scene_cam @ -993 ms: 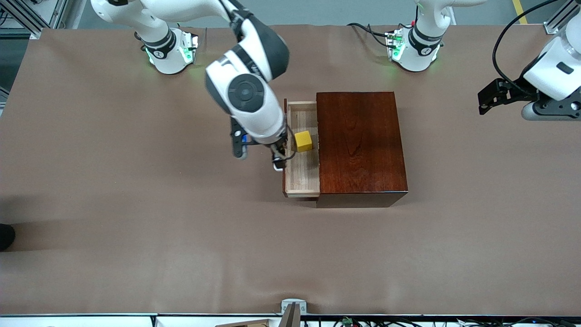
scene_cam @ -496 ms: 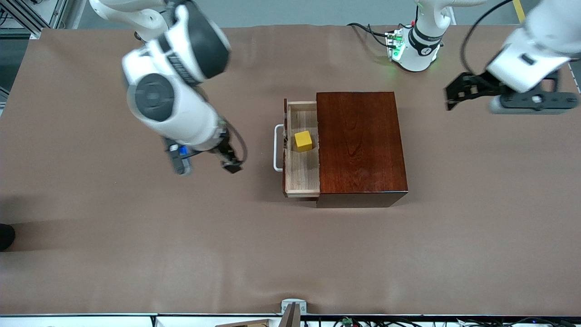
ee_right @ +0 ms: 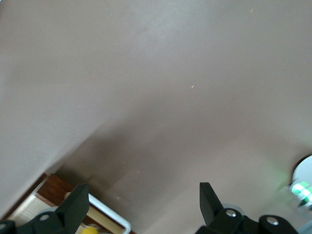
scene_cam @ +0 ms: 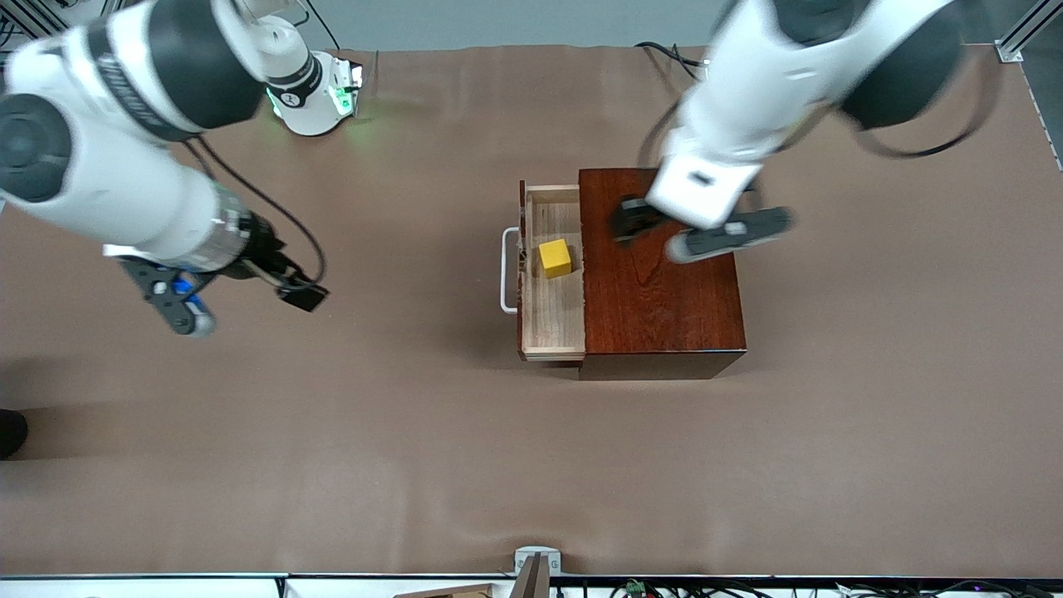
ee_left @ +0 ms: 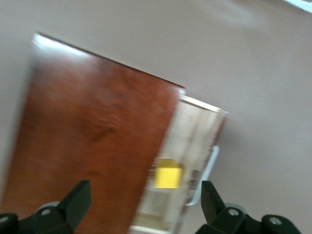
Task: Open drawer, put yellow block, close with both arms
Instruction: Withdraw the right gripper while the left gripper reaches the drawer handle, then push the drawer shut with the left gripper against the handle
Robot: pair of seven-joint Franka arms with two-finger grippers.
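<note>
A broad stretch of brown tabletop lies bare nearest the front camera. Farther back, the pale light-wood drawer juts from the glossy reddish-brown wooden box, holding the small yellow block. The left end effector hangs, fingers spread, over the box top. The right end effector, fingers spread, hovers over open tabletop toward the right arm's end.

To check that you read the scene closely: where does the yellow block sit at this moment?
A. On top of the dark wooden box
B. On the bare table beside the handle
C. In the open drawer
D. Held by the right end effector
C: the yellow block lies on the floor of the pulled-out drawer, beside the dark wooden box, with neither end effector touching it.
</note>
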